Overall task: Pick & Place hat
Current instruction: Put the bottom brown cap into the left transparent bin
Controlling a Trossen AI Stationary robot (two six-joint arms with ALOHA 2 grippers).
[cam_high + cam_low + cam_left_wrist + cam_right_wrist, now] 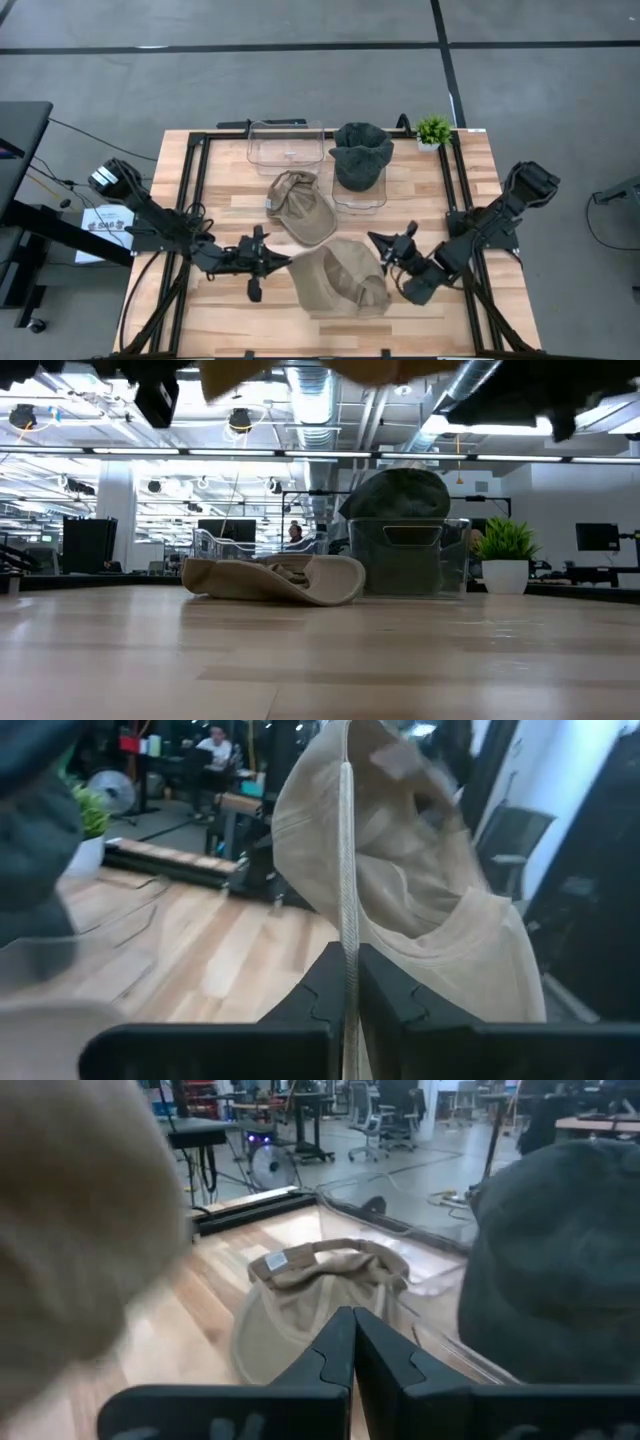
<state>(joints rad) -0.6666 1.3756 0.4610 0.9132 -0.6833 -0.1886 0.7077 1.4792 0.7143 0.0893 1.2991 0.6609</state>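
Observation:
A tan hat [340, 280] is held above the near middle of the table by my left gripper [283, 262], which is shut on it. In the low view only the hat's underside [300, 370] shows, at the picture's top. My right gripper [380, 241] is shut with nothing between its fingers [352, 1342], close to the hat's right side. A second tan hat [302, 207] lies upside down on the table centre. A dark green hat [360, 155] sits in a clear bin [358, 197]. My left gripper pinches the tan hat's brim [346, 920] between its two fingers [320, 995], coming level from the table's left. The brim stands edge-on in the shut fingers. The hat is lifted clear of the table, and its crown [420, 890] bulges out beyond the fingertips.
An empty clear bin [285, 145] stands at the far edge beside the one with the dark hat. A small potted plant [433, 130] is at the far right corner. Black rails [195, 190] run along the left and right sides. Bare wood lies near left.

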